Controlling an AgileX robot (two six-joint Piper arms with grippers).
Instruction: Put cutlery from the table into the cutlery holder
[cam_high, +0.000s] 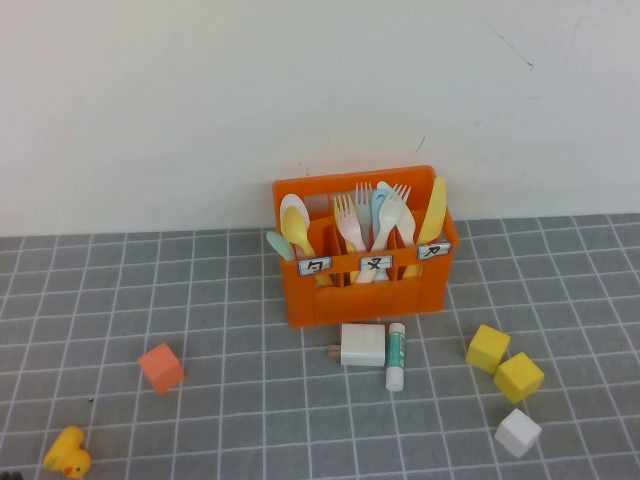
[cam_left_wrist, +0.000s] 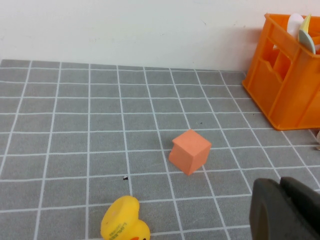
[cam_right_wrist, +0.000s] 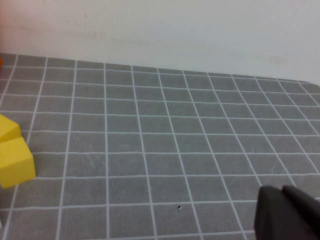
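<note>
The pale-yellow spoon (cam_high: 297, 234) stands bowl-up in the left compartment of the orange cutlery holder (cam_high: 365, 296), beside a white spoon (cam_high: 293, 209) and a teal spoon (cam_high: 279, 245). The holder stands at the back middle of the grey gridded table (cam_high: 200, 300) and also shows in the left wrist view (cam_left_wrist: 285, 95). No cutlery lies on the table. My left gripper (cam_left_wrist: 281, 192) is shut and empty, over the table's front left. My right gripper (cam_right_wrist: 283, 197) is shut and empty over the table's right side. Neither gripper shows in the high view.
Forks (cam_high: 350, 222) and a yellow knife (cam_high: 433, 215) fill the other compartments. A white box (cam_high: 362, 344) and glue stick (cam_high: 396, 356) lie before the holder. An orange cube (cam_high: 161, 367) and yellow duck (cam_high: 67, 452) sit front left; two yellow cubes (cam_high: 505, 362) and a white cube (cam_high: 517, 433) front right.
</note>
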